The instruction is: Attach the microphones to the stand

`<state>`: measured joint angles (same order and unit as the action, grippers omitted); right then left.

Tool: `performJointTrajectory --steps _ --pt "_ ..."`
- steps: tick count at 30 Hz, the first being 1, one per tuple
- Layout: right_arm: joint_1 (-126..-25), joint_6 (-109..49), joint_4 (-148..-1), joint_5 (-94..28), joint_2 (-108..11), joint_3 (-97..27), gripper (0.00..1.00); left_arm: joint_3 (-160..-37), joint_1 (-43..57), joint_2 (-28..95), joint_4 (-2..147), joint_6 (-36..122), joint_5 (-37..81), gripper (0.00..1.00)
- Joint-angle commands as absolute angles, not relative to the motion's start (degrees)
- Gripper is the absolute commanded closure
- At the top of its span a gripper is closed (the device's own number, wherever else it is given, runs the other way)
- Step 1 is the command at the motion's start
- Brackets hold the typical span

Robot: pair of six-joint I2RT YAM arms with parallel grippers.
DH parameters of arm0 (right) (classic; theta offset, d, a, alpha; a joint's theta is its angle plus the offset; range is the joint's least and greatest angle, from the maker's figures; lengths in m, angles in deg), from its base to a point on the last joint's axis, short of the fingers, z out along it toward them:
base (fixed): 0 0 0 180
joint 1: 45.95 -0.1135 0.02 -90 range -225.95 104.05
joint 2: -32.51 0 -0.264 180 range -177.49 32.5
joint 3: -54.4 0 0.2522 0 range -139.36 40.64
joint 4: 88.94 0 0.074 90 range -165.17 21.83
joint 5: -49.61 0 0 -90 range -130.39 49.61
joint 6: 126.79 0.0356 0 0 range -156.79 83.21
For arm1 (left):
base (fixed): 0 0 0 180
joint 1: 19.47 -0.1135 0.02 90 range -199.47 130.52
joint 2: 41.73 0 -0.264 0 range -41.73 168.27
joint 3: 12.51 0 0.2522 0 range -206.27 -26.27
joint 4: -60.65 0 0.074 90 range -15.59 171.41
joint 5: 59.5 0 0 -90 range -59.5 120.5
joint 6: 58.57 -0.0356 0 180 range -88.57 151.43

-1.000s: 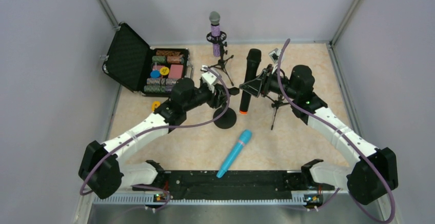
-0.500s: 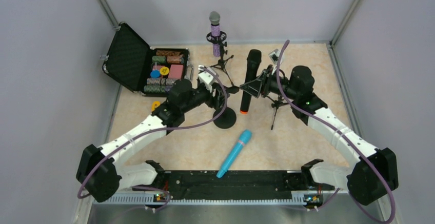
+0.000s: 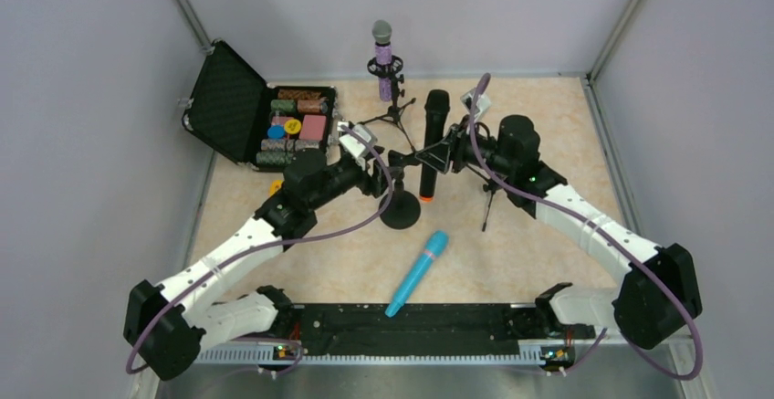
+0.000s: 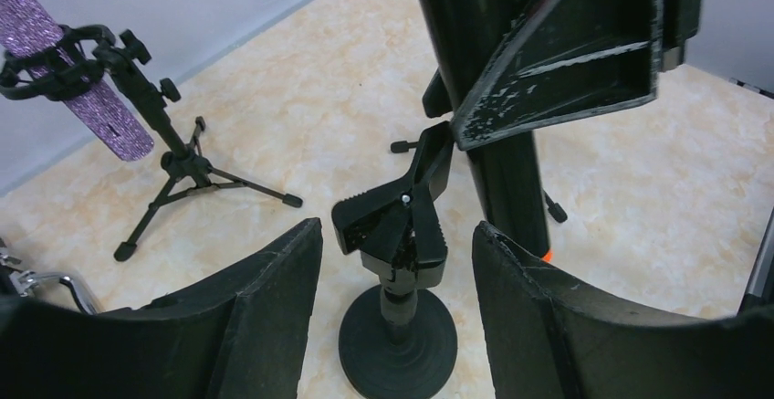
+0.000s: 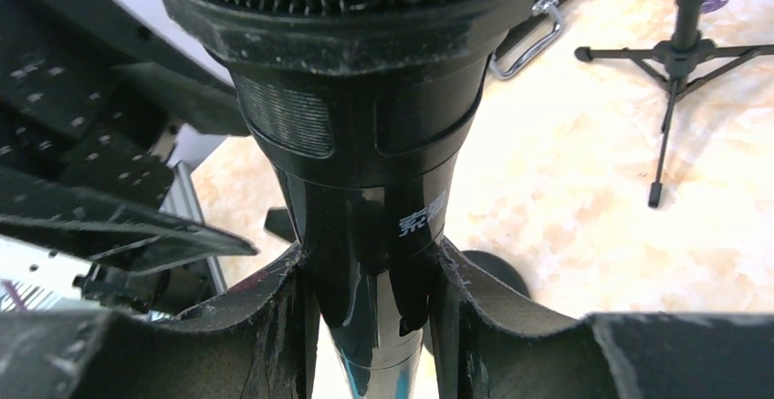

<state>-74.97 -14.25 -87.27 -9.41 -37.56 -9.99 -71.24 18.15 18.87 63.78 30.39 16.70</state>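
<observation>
Black microphone, head up, is pinched between the right fingers; the left fingers, spread wide, flank the clip stand just beside it.

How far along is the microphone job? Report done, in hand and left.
Done: the purple microphone sits in its tripod stand's clip. In hand: the right gripper holds the black microphone beside the clamp stand, which the open left gripper straddles. Left: clipping that one, then the blue microphone, lying loose.
</observation>
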Motion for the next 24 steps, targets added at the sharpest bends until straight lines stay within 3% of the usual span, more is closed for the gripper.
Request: performJointTrajectory --steps 1,9,15,24 --pt "-75.9 -15.3 -89.5 -15.1 -39.2 -16.6 1.0 -70.6 18.2 15.1 61.3 30.1 19.1 0.35" --pt "-76.1 -15.9 -88.2 -16.8 -38.8 -17.1 1.0 -71.9 17.7 15.2 61.0 28.2 19.0 0.4" --pt "-76.1 -15.9 -88.3 -20.2 -34.4 -13.0 1.0 -79.1 17.6 21.3 62.0 27.6 14.3 0.58" --pt "-76.1 -16.8 -85.7 -23.3 -32.5 -11.2 1.0 -82.7 17.7 29.8 61.8 24.3 11.8 0.71"
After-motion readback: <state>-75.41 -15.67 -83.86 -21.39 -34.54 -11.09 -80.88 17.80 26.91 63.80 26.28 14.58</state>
